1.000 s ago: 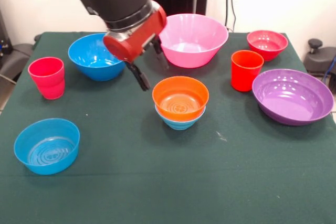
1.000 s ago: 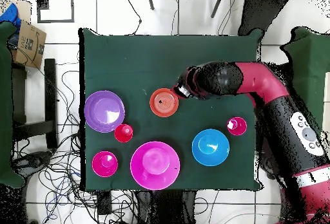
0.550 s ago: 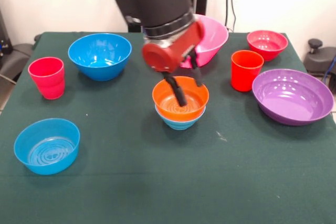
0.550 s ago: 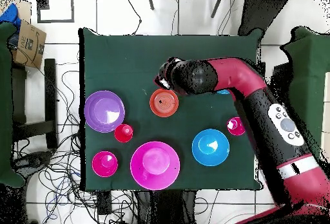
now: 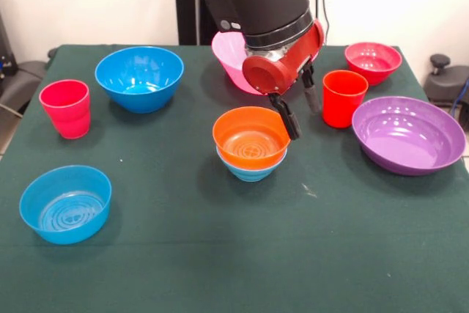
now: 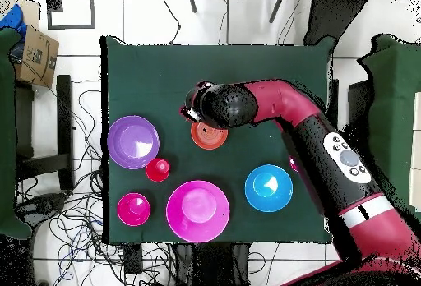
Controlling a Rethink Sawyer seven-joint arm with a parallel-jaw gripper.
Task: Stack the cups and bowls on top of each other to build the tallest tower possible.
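A green-covered table is seen from the front, with bowls and cups spread across it. Near the centre, a small orange bowl is nested inside a small light-blue bowl; this pair forms the start of the tower. The red and black arm comes down from twelve o'clock, and its gripper hangs just off the orange bowl's rim at about two o'clock, with the two dark fingers spread apart and nothing held between them.

Around the pair, an orange-red cup stands at two o'clock, close beside the gripper, and a wide purple bowl lies at three o'clock. A small red bowl sits beyond the cup, a large pink bowl is partly hidden behind the arm at twelve o'clock, a deep blue bowl at ten o'clock, a pinkish-red cup at nine o'clock and a small blue bowl at eight o'clock.

The orange-red cup is probably the next piece. For a clean pick, the fingers are best centred across one wall of the cup, lowered without nudging it, closed firmly, and lifted straight up.
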